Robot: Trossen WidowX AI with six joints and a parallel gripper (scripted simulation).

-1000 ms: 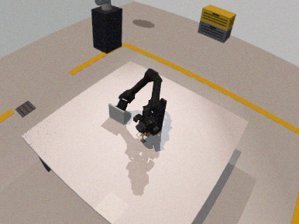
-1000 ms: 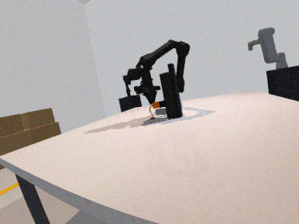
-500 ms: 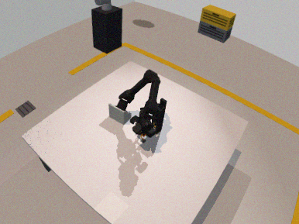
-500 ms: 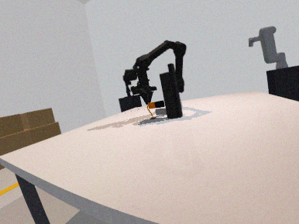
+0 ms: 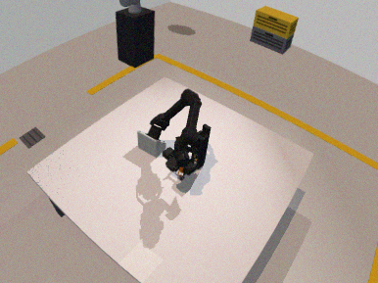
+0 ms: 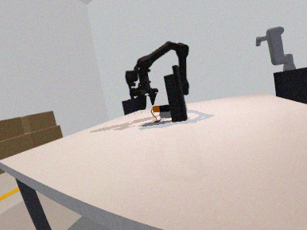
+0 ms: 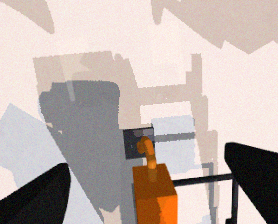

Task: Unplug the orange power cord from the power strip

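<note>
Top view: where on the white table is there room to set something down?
The broad near half of the white table, between the arm's shadow and the front edges, shows nothing on it. It is crowded mid-table: black power strip, orange plug, grey plate and open fingers.

matte black jointed arm [image 5: 188,111]

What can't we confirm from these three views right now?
- Plug: wrist view's bottom edge cuts it off, so its prongs don't show.
- Power strip: the sockets don't show in the exterior view; in the top view the arm covers it.
- Whether the plug is fully out: too small in the top and exterior views.
- Tool: open, fingers apart; their bases are cut off in the wrist view.
- Cord: far end blurred.
</note>
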